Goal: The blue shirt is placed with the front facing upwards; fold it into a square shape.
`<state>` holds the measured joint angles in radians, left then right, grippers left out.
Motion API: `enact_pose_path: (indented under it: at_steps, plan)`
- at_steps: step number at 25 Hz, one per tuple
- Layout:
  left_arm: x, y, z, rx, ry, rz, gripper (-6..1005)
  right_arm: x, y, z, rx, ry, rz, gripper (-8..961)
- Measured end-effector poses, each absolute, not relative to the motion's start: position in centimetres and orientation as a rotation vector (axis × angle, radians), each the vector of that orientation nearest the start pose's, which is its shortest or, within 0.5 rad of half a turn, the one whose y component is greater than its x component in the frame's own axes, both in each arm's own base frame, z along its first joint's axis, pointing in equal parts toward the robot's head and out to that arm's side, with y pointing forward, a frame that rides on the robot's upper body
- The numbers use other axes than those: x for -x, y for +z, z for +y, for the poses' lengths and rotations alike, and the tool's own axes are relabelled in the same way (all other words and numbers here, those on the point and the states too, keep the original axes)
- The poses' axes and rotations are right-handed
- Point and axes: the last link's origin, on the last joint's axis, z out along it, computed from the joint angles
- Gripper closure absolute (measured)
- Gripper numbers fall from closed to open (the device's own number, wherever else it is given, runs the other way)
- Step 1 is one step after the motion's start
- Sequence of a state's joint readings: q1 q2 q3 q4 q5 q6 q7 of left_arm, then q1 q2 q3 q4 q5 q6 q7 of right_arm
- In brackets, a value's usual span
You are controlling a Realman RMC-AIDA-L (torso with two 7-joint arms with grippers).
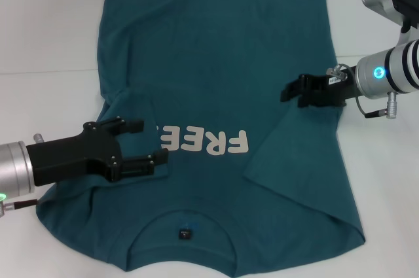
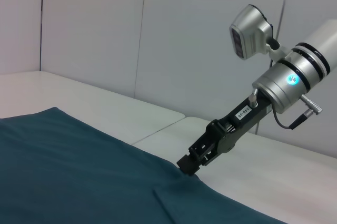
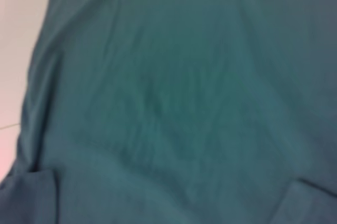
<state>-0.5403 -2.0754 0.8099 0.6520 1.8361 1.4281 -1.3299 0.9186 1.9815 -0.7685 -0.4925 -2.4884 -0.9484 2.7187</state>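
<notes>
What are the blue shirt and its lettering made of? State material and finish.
The blue shirt: likely a matte cotton-type knit, since it creases softly and shows no sheen. The FREE lettering: apparently a flat, off-white print on the fabric.

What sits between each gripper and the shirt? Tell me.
Nothing visible. The left gripper is open directly over the blue shirt beside its lettering, and the right gripper is at the shirt's right side. Only bare white table surrounds it.

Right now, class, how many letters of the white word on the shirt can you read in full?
4: F, R, E, E, printed upside down on the shirt above the collar. The folded sleeve covers part of the next character; more may be hidden.
</notes>
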Motion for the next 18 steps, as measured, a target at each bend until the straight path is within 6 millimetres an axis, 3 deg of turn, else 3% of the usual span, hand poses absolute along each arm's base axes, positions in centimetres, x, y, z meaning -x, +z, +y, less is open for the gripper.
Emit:
enact_pose_path:
  at_steps: [7, 10, 13, 18]
  plan:
    - [24.7, -0.3, 35.2, 2.644, -0.722, -0.516, 139, -23.8, 1.0, 45.9, 1.928, 0.291, 1.722, 456]
    - [25.0, 0.1, 35.1, 2.624, -0.725, -0.534, 141, -24.1, 1.9, 45.5, 1.961, 0.304, 1.703, 359]
    - [25.6, 1.5, 34.8, 2.565, -0.739, -0.594, 143, -24.7, 3.8, 44.2, 2.018, 0.352, 1.707, 255]
    - [26.8, 4.6, 33.4, 2.429, -0.739, -0.797, 147, -27.1, 6.6, 40.2, 2.071, 0.492, 1.74, 256]
